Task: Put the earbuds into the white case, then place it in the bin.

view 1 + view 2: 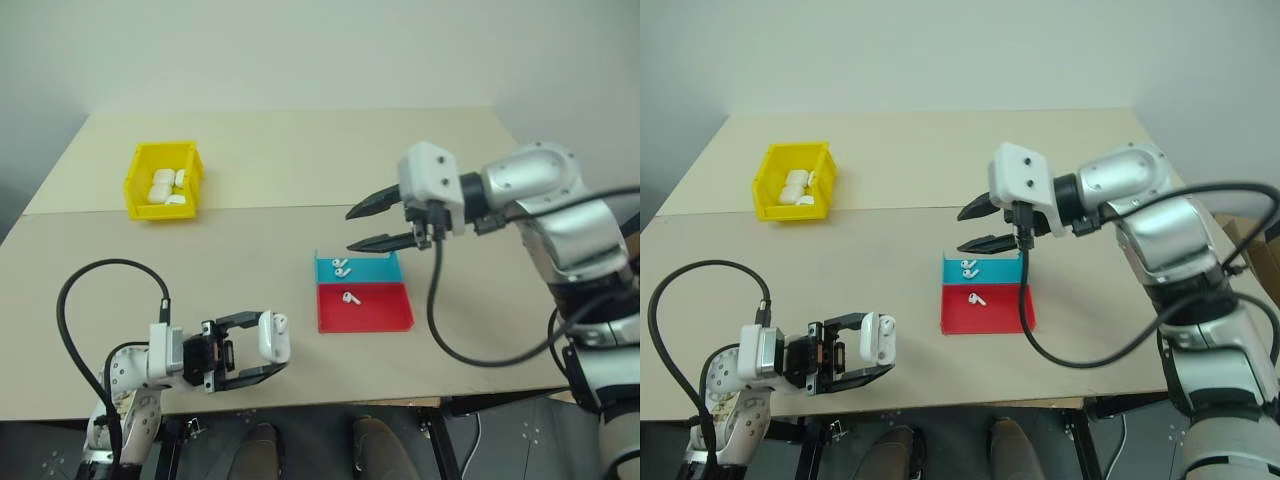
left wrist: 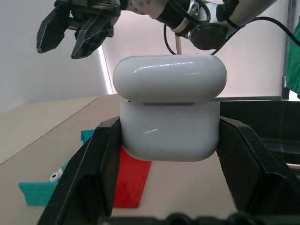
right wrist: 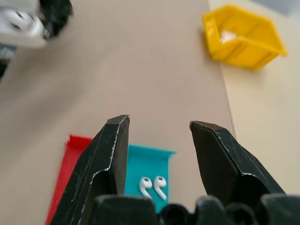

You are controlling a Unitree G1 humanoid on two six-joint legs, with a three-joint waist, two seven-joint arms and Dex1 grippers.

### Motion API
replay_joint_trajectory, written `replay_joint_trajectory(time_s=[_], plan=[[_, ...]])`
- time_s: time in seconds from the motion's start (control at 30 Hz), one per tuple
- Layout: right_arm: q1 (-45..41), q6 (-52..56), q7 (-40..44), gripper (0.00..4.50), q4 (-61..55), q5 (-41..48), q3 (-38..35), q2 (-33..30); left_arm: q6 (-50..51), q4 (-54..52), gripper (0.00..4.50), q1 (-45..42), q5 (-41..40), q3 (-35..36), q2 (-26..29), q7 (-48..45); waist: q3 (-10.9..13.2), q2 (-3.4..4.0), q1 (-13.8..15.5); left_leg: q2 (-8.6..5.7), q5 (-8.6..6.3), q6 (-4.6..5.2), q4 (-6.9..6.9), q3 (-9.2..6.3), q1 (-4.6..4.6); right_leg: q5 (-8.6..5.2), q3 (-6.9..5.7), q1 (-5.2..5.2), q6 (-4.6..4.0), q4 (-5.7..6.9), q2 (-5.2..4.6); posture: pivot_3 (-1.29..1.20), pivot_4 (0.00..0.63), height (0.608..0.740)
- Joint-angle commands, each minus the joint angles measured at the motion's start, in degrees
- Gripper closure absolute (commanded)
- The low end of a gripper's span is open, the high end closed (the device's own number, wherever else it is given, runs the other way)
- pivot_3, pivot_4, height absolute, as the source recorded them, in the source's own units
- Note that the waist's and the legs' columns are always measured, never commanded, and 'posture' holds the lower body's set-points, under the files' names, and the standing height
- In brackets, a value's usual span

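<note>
My left gripper is shut on the white case, holding it by its sides just above the table's near edge; up close the case sits between both black fingers. Two earbuds lie in the blue part of a small tray and a third earbud lies in the red part. My right gripper hangs open above the tray's far end, pointing left, with nothing between its fingers; the wrist view shows the pair of earbuds below it. The yellow bin stands at the far left.
The red-and-blue tray lies at the table's centre right. The bin holds several white items. A seam splits the table across its width. Black cables loop from both wrists back to their own arms.
</note>
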Motion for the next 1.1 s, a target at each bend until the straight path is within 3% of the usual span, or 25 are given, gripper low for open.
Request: replay_joint_trajectory(time_s=[0.03,0.13,0.27,0.47,0.7,0.8,0.87,1.1], plan=[[-6.54,-3.81,2.01,1.99,9.3,-10.16,7.31,3.42,-3.04,-0.62,1.74,-0.99,1.44,-0.48,-1.28,1.74,0.0,0.0,0.09,0.0,0.0,0.0,0.0,0.01,-0.01,0.01,0.0,-0.02,-0.01,0.01,0.0,0.0,0.15,0.74],[-10.21,-15.67,0.45,1.99,19.11,-20.7,14.21,6.98,-4.53,-0.29,1.74,-1.27,2.63,-2.08,-2.83,2.51,0.0,0.0,0.23,-0.02,0.0,0.0,0.0,0.04,-0.08,0.03,0.0,-0.02,0.02,-0.01,-0.02,0.0,0.15,0.74],[-13.09,-26.97,3.4,1.99,27.23,-25.42,16.94,10.56,-5.25,-0.48,1.74,-1.61,3.82,-2.96,-3.49,4.27,0.0,0.0,0.28,-0.05,0.0,0.0,0.0,0.08,-0.28,0.08,0.0,-0.21,0.09,-0.03,-0.06,0.0,0.15,0.74],[-15.4,-23.89,5.95,1.99,36.03,-29.4,17.49,17.31,-6.5,-0.68,1.74,-1.04,5.24,-3.95,-3.13,5.69,0.0,0.0,-0.18,-0.01,0.0,0.0,0.0,0.08,-0.43,0.16,0.01,-0.49,0.01,0.25,-0.03,0.0,0.15,0.74],[-13.18,-26.15,5.9,1.99,37.19,-31.06,16.62,19.25,-7.01,-2.74,1.74,1.47,6.36,-5.69,-2.48,7.12,0.0,0.01,-0.06,-0.02,0.0,0.0,0.01,0.06,-0.42,0.16,0.0,-0.48,0.0,0.26,-0.04,0.0,0.15,0.74],[-12.52,-27.87,4.82,2.55,37.65,-31.91,16.54,19.57,-7.33,-2.72,1.74,1.09,7.12,-6.19,-2.41,8.11,0.0,0.01,-0.02,-0.02,0.0,0.0,0.01,0.06,-0.42,0.16,0.0,-0.48,0.0,0.28,-0.03,0.0,0.15,0.74],[-12.04,-28.42,5.2,3.17,37.51,-32.0,16.23,19.59,-7.16,-2.83,1.74,0.73,7.2,-6.45,-2.15,8.62,0.0,0.01,-0.04,-0.02,0.0,0.0,0.01,0.07,-0.42,0.17,0.0,-0.48,-0.01,0.29,-0.03,0.0,0.15,0.74],[-10.78,-30.35,5.19,3.17,36.87,-33.05,16.26,19.34,-5.62,-4.05,1.74,-0.51,6.6,-7.1,-0.87,10.07,0.0,0.01,-0.04,-0.02,0.0,0.0,0.01,0.06,-0.41,0.17,0.0,-0.48,-0.01,0.29,-0.03,0.0,0.15,0.74]])
